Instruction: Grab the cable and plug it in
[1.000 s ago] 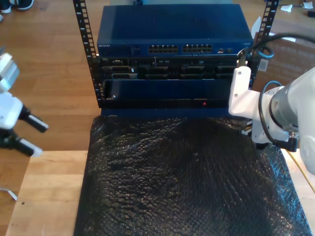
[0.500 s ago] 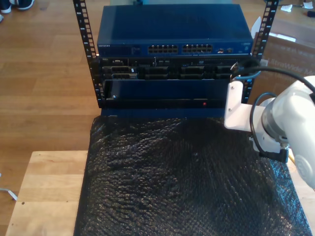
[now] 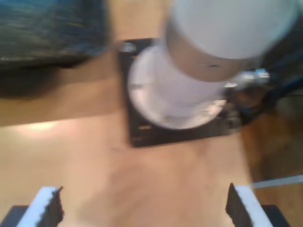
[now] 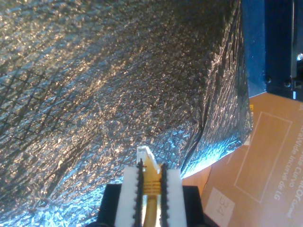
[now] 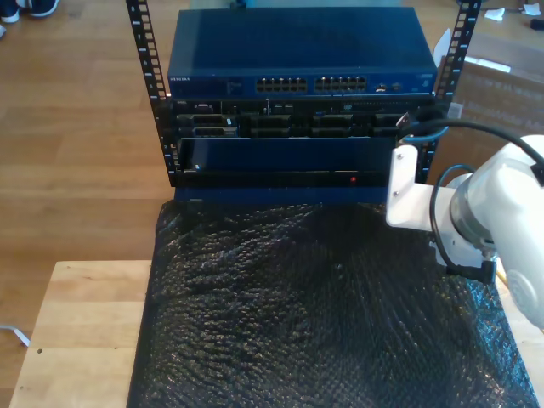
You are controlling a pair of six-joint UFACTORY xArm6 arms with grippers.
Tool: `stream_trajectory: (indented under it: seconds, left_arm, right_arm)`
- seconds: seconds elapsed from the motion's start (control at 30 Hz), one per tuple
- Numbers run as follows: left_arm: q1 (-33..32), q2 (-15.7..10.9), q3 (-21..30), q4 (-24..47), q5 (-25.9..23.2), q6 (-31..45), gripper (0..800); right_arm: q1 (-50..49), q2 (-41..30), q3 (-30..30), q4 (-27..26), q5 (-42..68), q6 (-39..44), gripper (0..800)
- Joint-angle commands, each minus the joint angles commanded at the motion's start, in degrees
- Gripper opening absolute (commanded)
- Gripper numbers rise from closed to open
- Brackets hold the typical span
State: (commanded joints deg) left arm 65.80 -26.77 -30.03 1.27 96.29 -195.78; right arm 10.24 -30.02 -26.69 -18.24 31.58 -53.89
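Pinched between your second gripper pads, the cable points plug-first, ready for a port; your first gripper waits open above wood.

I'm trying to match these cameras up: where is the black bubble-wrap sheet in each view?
Exterior view: the black sheet covers the picture's lower middle, in front of the blue rack.
Second wrist view: it spreads beyond my second gripper, which pinches the yellow cable.
First wrist view: blurred; a dark patch may be it.
Shared landmark: the blue rack, in the exterior and second wrist views.
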Motion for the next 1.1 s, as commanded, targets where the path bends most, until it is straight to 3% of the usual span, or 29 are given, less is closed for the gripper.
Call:
stream_trajectory:
  seconds: [0.2, 0.53, 0.73, 1.1]
  left_arm:
    - [2.29, -0.09, 5.19, 1.05, -6.68, 2.2, 800]
    - [4.92, -0.18, 7.74, 1.05, -8.53, 6.15, 800]
    - [6.95, -2.29, 10.37, 2.11, -12.04, 9.05, 800]
    - [10.9, -2.73, 17.23, 2.46, -21.63, 12.4, 800]
  right_arm:
    - [-0.09, -0.09, 0.44, -0.09, 0.0, 0.0, 0]
    - [0.0, -0.09, 0.53, -0.18, 0.0, 0.0, 0]
    - [-0.09, -0.09, 0.97, -0.26, 0.0, 0.0, 1]
    - [-0.09, -0.09, 1.67, -0.7, -5.45, -0.18, 0]
